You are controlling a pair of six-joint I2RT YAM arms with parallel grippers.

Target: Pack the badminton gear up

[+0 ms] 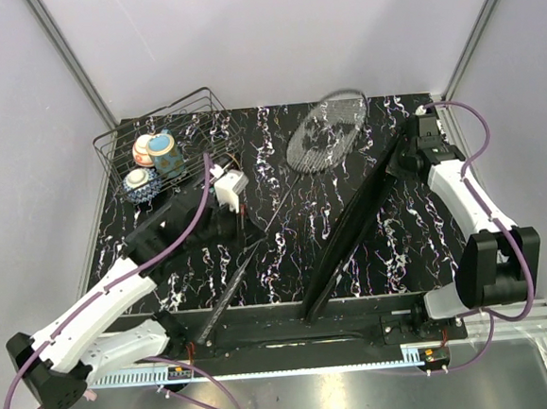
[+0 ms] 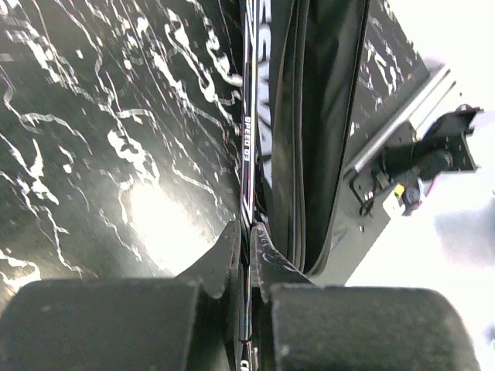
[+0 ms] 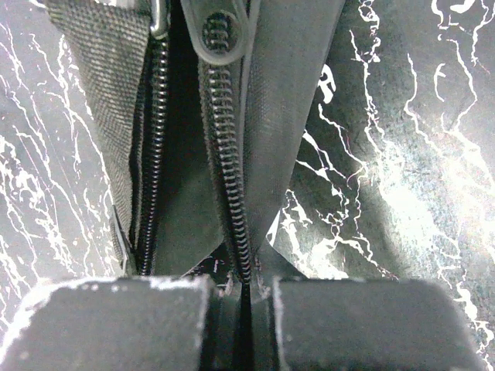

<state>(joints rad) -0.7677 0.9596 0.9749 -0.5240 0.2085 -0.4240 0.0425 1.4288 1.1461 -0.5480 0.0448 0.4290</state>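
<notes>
A black racket with an oval strung head (image 1: pixel 328 132) is held up over the marble table, its shaft slanting down-left. My left gripper (image 1: pixel 244 216) is shut on that thin shaft (image 2: pixel 247 124), marked "SPEED 03", between my fingers (image 2: pixel 247 239). The black CROSSWAY bag (image 1: pixel 355 222) stretches from the back right to the front middle, one edge raised. My right gripper (image 1: pixel 405 156) is shut on the bag's zipper edge (image 3: pixel 232 201) and holds it up; in the right wrist view (image 3: pixel 246 272) the opening gapes to its left. The bag (image 2: pixel 325 116) lies just right of the shaft. No shuttlecocks or tube show.
A black wire basket (image 1: pixel 199 106) stands at the back left with three patterned bowls (image 1: pixel 161 156) in it. A metal rail (image 1: pixel 510 323) runs along the front edge. Grey walls close in the table at the back and sides.
</notes>
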